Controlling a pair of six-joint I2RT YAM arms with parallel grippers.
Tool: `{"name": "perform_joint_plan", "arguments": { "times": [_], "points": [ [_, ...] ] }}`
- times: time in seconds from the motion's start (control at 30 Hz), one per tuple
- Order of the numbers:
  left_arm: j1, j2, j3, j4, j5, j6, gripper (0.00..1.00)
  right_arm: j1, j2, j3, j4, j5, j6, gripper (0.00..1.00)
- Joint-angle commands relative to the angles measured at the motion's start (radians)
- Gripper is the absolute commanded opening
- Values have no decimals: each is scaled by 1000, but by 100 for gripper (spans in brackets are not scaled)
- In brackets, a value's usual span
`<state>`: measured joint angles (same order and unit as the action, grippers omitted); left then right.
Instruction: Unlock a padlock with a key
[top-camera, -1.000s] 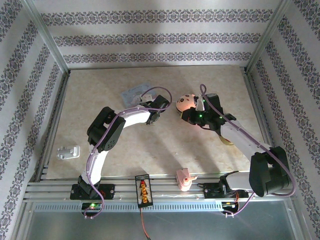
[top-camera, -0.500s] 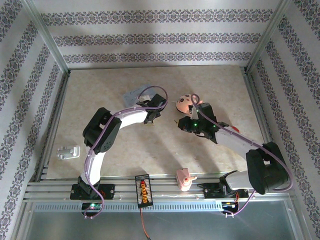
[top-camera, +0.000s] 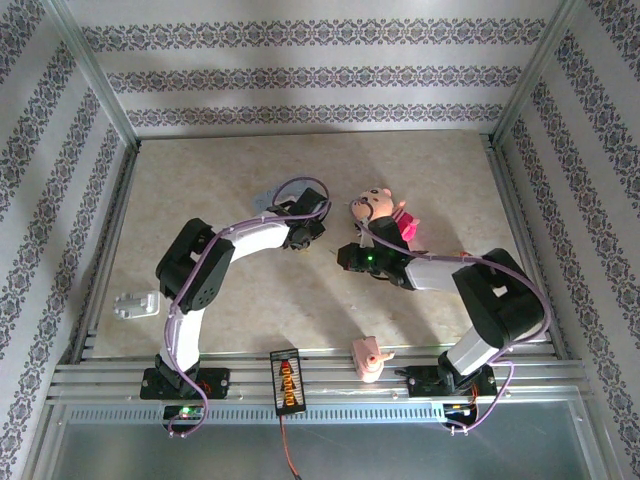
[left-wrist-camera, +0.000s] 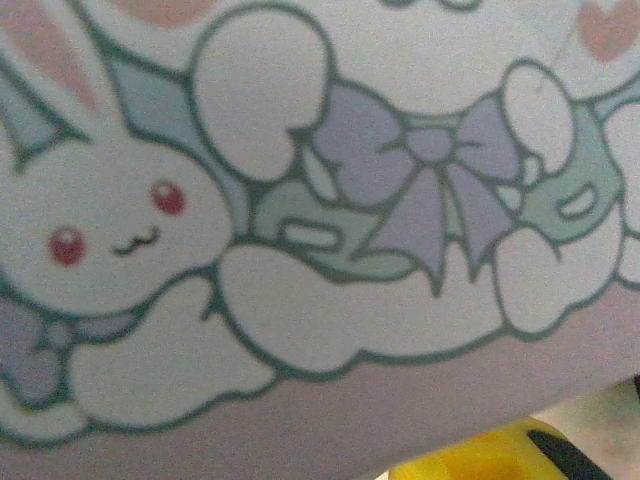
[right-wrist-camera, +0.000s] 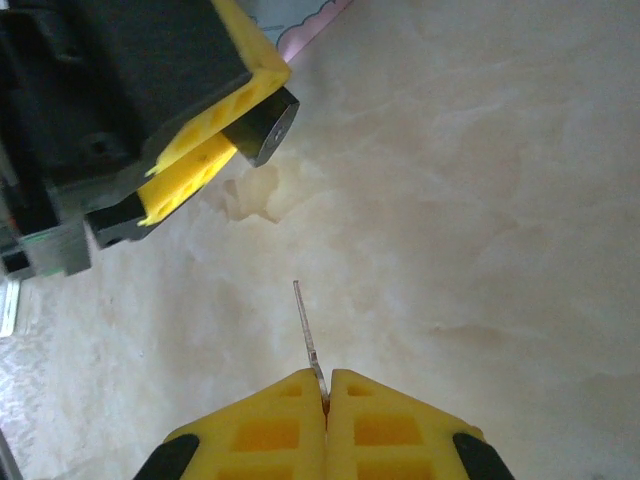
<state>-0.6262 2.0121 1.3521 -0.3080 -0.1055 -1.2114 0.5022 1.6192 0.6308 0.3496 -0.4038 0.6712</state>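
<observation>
One padlock (right-wrist-camera: 270, 127), small and dark with a round silvery face, sits clamped between the two yellow fingers of the left gripper (right-wrist-camera: 258, 112), above the table (top-camera: 250, 300) near its middle. In the right wrist view its silvery face turns down toward the one key (right-wrist-camera: 306, 325). The key is a thin metal blade seen edge-on, and its tip stands apart from the padlock with bare marbled surface between them. The right gripper (right-wrist-camera: 327, 385) is clenched on the key's lower end, its two yellow fingers pressed together with only the blade between them.

From above, the two grippers face each other across a small gap, the left one from the left and the right one from the right.

One pale blue tin (top-camera: 266, 198) lies flat just behind the left gripper, partly hidden by the arm. The left wrist camera looks straight onto its printed lid, with a white rabbit and a lilac bow. One pig doll (top-camera: 380, 205) lies just behind the right gripper. One white plastic piece (top-camera: 135, 303) rests near the table's left edge, well apart. One small pink figure (top-camera: 367, 357) stands on the front rail between the two arm bases.
</observation>
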Motion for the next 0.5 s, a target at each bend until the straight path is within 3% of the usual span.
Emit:
{"name": "perform_joint_plan", "arguments": {
  "times": [0.0, 0.47],
  "points": [
    [3, -30, -35, -5, 57, -58, 1, 15, 50, -3, 150, 41, 21, 0],
    [18, -49, -85, 61, 107, -66, 1, 18, 235, -16, 443, 21, 109, 0]
  ]
}}
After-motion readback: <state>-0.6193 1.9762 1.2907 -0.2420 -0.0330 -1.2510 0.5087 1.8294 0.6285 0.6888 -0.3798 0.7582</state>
